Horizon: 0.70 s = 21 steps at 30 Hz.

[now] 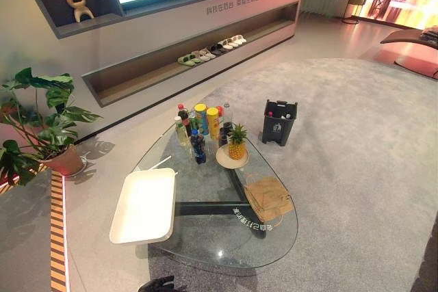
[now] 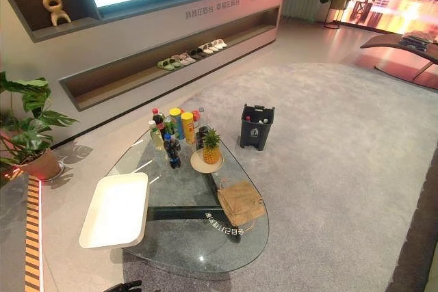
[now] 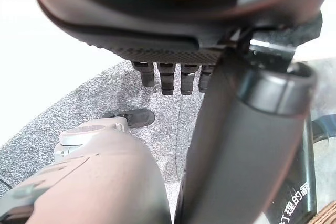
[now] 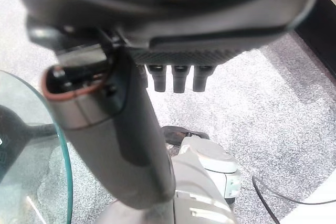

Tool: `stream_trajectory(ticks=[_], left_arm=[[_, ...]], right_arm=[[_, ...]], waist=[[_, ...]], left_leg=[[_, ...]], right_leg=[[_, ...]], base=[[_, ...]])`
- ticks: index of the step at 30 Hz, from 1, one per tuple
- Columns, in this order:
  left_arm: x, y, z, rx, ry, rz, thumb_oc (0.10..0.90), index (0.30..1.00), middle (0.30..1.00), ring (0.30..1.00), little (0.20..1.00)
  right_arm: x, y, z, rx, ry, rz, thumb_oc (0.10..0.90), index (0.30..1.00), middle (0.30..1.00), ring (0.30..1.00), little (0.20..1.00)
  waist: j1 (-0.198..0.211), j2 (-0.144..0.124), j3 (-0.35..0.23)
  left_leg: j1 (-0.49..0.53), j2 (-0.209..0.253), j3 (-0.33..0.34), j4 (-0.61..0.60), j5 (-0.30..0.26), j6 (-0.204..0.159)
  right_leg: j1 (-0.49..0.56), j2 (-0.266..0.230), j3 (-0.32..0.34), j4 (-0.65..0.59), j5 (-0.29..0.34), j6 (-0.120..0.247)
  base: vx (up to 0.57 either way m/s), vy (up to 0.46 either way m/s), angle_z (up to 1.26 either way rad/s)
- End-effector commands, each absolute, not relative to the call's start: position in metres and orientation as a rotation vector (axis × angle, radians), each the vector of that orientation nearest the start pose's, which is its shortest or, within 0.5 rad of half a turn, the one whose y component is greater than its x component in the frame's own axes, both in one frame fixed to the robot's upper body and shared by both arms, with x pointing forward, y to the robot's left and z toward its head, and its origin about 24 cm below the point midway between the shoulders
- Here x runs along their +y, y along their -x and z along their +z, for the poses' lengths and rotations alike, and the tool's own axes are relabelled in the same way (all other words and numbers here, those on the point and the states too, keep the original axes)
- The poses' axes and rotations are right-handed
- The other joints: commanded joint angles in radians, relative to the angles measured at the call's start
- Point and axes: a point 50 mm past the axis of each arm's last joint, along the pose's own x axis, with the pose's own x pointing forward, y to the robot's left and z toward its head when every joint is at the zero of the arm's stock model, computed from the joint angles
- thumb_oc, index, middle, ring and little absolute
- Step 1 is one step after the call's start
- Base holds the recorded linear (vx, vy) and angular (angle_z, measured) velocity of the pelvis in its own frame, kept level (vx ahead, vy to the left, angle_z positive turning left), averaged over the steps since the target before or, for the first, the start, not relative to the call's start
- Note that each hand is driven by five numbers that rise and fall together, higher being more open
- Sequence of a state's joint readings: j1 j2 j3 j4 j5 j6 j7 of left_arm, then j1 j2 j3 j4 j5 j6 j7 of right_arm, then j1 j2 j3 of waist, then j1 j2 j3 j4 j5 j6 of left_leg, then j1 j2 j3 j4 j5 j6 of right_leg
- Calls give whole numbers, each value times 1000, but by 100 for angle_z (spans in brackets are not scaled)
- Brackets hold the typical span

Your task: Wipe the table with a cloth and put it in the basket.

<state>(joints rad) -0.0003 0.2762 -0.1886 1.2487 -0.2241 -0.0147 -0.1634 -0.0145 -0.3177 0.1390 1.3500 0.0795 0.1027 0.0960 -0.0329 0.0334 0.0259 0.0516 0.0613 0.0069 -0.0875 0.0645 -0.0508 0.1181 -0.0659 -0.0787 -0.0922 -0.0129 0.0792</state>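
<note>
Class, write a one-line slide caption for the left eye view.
Glass table bearing white tray, brown bag, pineapple and bottles.

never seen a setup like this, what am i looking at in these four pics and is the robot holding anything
This is a humanoid robot standing in a room. The two wide pictures come from a pair of cameras on its head, side by side, so they show the same scene: a glass table on a grey carpet. On the table lie a brown bag, a white tray that juts over the table's edge, a pineapple on a plate, and a cluster of bottles. A dark basket stands on the carpet past the table.

The other two pictures come from cameras on the wrists, looking along each robot hand from very close. The left hand and the right hand both hang over the carpet with fingers straight, holding nothing. The bag has not been picked up yet.
</note>
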Motion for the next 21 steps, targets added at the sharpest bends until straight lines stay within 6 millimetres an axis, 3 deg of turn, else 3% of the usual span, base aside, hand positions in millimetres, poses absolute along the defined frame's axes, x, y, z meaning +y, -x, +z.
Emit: stream_trajectory(ticks=[1, 12, 15, 17, 21], left_arm=[[242, -113, -154, 1180, -110, 9, 800, 900, 900, 900, 900], [243, -117, -152, 1147, -69, 27, 800, 900, 900, 900, 900], [244, -128, -148, 1103, -64, 33, 800, 900, 900, 900, 900], [243, -155, -138, 1011, -29, 62, 800, 900, 900, 900, 900], [242, -181, -126, 908, 6, 76, 800, 900, 900, 900, 900]], right_arm=[[-269, -74, -157, 1434, 228, -89, 800, 900, 900, 900, 900], [-273, -68, -157, 1476, 265, -57, 800, 900, 900, 900, 900], [-276, -81, -153, 1442, 281, -54, 800, 900, 900, 900, 900], [-280, -111, -145, 1373, 310, -65, 800, 900, 900, 900, 900], [-279, -133, -138, 1324, 331, -69, 800, 900, 900, 900, 900]], waist=[[18, -33, 50], [19, -25, 96], [19, -21, 135], [21, -10, 211], [22, -6, 286]], left_leg=[[49, -77, 17, 0, -98, 37], [-21, -78, 14, 0, -69, 32], [-62, -80, 13, 0, -51, 32], [-140, -84, 4, 0, -21, 37], [-218, -89, -2, 0, 5, 38]], right_leg=[[-33, 37, 6, 33, -1, -3], [-94, 34, 6, 9, 42, 6], [-138, 31, 6, 12, 58, 6], [-220, 35, 14, 10, 88, 1], [-300, 38, 13, 13, 110, 0]], base=[[34, -3, 0], [15, 0, 0], [-188, 10, 0], [-294, 26, -2], [-134, 9, 3]])
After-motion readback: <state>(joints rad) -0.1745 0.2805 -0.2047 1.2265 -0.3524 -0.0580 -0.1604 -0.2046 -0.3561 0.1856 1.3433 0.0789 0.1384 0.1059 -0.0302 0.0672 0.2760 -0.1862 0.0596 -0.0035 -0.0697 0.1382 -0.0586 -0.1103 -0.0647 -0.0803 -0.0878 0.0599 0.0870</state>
